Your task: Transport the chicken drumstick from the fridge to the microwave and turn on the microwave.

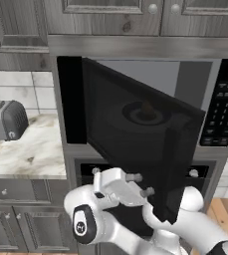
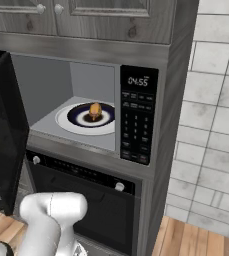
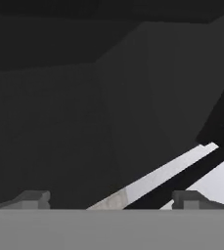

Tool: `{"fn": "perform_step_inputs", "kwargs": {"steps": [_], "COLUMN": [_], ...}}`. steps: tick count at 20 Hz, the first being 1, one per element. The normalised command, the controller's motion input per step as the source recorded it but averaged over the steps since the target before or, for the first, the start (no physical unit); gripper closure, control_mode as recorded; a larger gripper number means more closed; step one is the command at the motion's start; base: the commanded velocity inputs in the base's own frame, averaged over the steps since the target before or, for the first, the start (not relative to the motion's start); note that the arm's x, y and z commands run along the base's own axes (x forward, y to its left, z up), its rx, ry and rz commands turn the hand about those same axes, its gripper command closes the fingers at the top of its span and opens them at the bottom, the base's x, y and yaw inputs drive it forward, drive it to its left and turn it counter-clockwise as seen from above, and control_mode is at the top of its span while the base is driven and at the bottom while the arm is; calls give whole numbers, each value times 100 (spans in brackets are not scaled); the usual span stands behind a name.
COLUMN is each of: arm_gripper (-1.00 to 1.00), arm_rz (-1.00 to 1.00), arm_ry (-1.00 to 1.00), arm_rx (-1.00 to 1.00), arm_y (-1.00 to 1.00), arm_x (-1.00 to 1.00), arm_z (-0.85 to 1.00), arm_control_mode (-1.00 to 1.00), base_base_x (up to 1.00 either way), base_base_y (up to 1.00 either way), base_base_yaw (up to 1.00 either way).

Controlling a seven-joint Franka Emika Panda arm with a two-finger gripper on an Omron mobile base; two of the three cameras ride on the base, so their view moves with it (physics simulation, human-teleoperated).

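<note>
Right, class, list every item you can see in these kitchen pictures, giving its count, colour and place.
microwave: one, black and steel, built in under the cabinets, door open
chicken drumstick: one, golden-brown, on the plate inside the microwave
plate: one, dark blue, on the white turntable
oven: one, black, below the microwave
toaster: one, grey, on the marble counter
cabinets: grey wood, above
gripper: one, jaws open, by the door's lower edge
</note>
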Motion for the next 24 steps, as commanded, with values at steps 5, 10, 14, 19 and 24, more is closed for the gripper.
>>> {"fn": "perform_step_inputs", "kwargs": {"steps": [5, 10, 14, 19, 24], "arm_gripper": [-100, -100, -100, -100, -100], "arm_rz": [-4, -1, 0, 1, 3], "arm_ry": [15, 22, 18, 18, 22], "arm_rx": [9, 4, 1, 0, 0], "arm_y": [-87, -66, -41, -25, -27], "arm_x": [1, 35, 89, 100, 100], "arm_z": [3, 0, -9, -20, -27], "arm_control_mode": [-100, -100, -100, -100, -100], "base_base_x": [0, 0, 0, 0, 0], "base_base_y": [0, 0, 0, 0, 0], "base_base_yaw": [0, 0, 0, 0, 0]}}
